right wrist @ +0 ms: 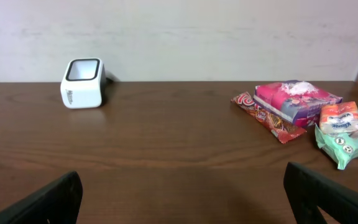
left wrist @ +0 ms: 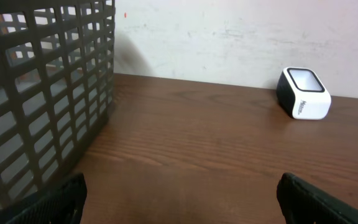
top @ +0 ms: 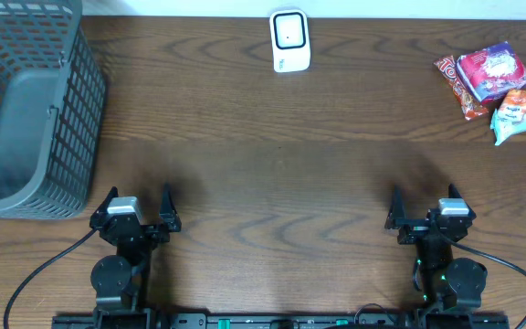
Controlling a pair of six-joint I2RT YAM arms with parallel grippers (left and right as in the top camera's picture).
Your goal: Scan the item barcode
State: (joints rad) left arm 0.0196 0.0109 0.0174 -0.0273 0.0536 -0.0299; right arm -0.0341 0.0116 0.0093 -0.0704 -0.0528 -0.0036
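Looking down, I see my left pincer (top: 140, 196) and right pincer (top: 425, 196) both wide, holding nothing. The snack packets (top: 491, 78) lie at the far right of the worktop (top: 272, 174), well apart from the barcode scanner (top: 290, 40).

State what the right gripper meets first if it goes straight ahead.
Probably nothing: the right gripper points between the white box-shaped scanner and the colourful snack packets, towards the pale wall.
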